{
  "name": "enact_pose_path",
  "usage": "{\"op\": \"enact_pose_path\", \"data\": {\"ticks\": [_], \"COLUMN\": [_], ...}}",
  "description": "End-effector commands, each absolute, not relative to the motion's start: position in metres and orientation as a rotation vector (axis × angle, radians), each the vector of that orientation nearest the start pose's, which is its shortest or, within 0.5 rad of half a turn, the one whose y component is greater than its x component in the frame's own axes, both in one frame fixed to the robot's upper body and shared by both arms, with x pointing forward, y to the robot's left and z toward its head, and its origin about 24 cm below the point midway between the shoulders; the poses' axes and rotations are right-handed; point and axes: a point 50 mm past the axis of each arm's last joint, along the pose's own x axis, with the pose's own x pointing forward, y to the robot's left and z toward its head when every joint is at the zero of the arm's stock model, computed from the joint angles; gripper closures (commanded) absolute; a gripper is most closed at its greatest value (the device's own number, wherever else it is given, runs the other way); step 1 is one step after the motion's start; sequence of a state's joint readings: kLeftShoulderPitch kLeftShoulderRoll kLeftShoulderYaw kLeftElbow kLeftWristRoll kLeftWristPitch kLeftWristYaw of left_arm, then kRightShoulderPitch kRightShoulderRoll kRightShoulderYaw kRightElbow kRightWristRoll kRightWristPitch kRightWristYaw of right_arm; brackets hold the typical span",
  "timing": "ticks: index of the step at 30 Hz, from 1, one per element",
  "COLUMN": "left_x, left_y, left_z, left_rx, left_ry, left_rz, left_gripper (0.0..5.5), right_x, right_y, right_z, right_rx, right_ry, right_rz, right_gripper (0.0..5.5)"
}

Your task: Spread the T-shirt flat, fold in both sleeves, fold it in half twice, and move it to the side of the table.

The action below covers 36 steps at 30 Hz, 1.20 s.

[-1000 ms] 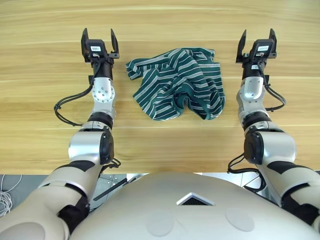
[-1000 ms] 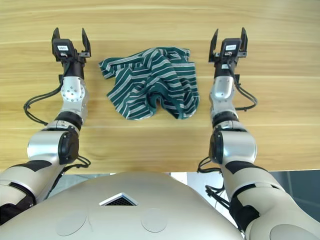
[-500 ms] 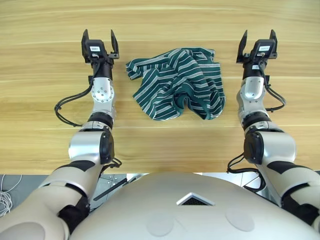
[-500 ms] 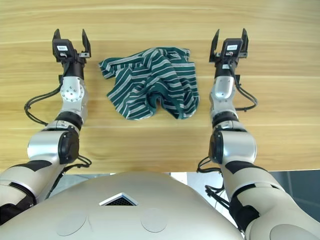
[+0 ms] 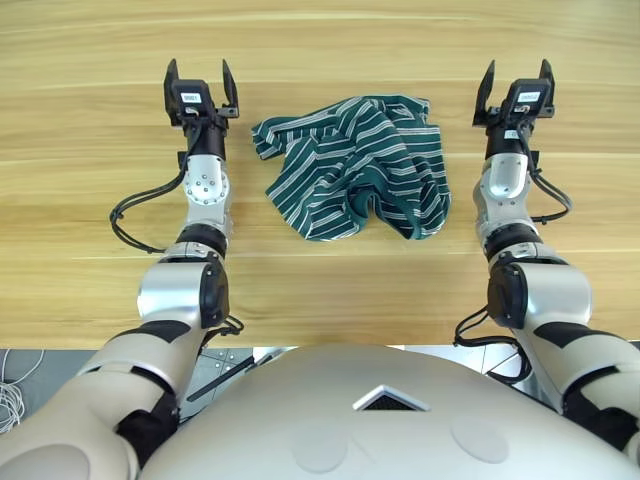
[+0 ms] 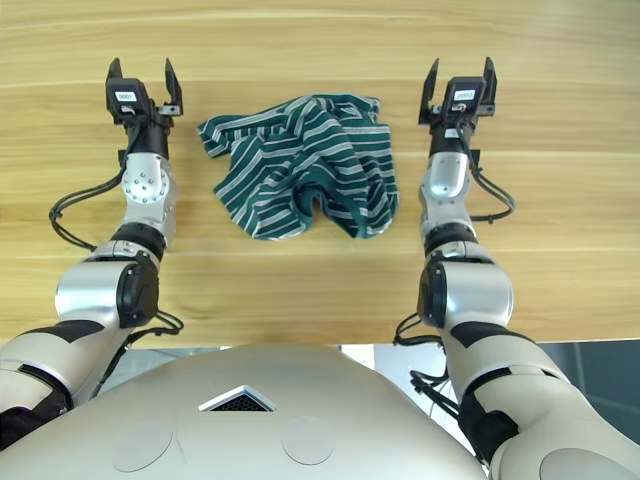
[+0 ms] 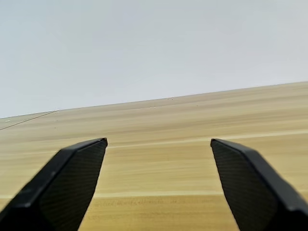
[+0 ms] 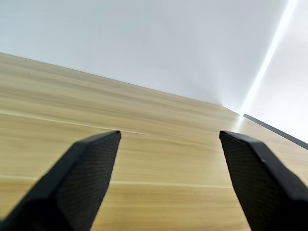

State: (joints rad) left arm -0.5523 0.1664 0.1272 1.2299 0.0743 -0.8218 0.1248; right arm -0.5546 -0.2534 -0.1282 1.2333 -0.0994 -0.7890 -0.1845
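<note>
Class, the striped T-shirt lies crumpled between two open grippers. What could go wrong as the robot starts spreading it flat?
1. The T-shirt is bunched in overlapping folds, so the left gripper or right gripper may pinch several layers, and it would likely not open.
2. Its sleeves are hard to tell apart in the heap; grasping a wrong edge could twist it.
3. A one-sided pull may drag the whole bundle across the wooden table.

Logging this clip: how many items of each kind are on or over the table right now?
T-shirt: 1, crumpled, green with white stripes
Grippers: 2, left gripper and right gripper, both open
Total: 3, over the wooden table
</note>
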Motion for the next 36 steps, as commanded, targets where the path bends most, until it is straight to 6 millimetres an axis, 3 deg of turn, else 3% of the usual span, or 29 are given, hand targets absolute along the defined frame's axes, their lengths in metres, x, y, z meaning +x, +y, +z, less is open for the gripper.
{"op": "enact_pose_path", "data": {"ticks": [1, 2, 5, 9, 11, 15, 17, 19, 25, 28, 31, 36], "left_x": [0.316, 0.311, 0.271, 0.220, 0.182, 0.131, 0.113, 0.105, 0.088, 0.104, 0.122, 0.133], "left_y": [0.190, 0.190, 0.186, 0.175, 0.162, 0.148, 0.158, 0.172, 0.191, 0.192, 0.189, 0.181], "left_z": [0.022, 0.024, 0.038, 0.064, 0.069, 0.056, 0.047, 0.045, 0.053, 0.040, 0.029, 0.016], "left_rx": [0.116, 0.083, 0.021, -0.015, 0.103, 0.247, 0.420, 0.569, 0.779, 0.938, 1.064, 1.117], "left_ry": [-0.233, -0.282, -0.468, -0.542, -0.523, -0.368, -0.256, -0.190, -0.090, -0.066, -0.092, -0.120], "left_rz": [0.089, 0.060, -0.162, -0.488, -0.763, -1.106, -1.191, -1.219, -1.231, -1.165, -1.077, -1.049], "left_gripper": [1.48, 1.48, 1.48, 1.48, 1.48, 1.48, 1.48, 1.48, 1.48, 1.48, 1.48, 1.48], "right_x": [0.313, 0.309, 0.275, 0.238, 0.217, 0.184, 0.160, 0.148, 0.130, 0.127, 0.136, 0.146], "right_y": [-0.221, -0.220, -0.226, -0.243, -0.255, -0.256, -0.251, -0.248, -0.234, -0.225, -0.224, -0.225], "right_z": [0.020, 0.021, 0.026, 0.042, 0.059, 0.072, 0.074, 0.076, 0.069, 0.053, 0.038, 0.014], "right_rx": [-0.332, -0.329, -0.452, -0.613, -0.702, -0.823, -0.864, -0.879, -0.885, -0.878, -0.905, -0.942], "right_ry": [-0.178, -0.209, -0.355, -0.395, -0.380, -0.284, -0.204, -0.142, -0.007, 0.046, 0.087, 0.147], "right_rz": [-0.176, -0.147, 0.037, 0.225, 0.339, 0.571, 0.729, 0.810, 0.966, 1.024, 1.005, 0.972], "right_gripper": [1.70, 1.70, 1.70, 1.70, 1.70, 1.70, 1.70, 1.70, 1.70, 1.70, 1.70, 1.70]}}
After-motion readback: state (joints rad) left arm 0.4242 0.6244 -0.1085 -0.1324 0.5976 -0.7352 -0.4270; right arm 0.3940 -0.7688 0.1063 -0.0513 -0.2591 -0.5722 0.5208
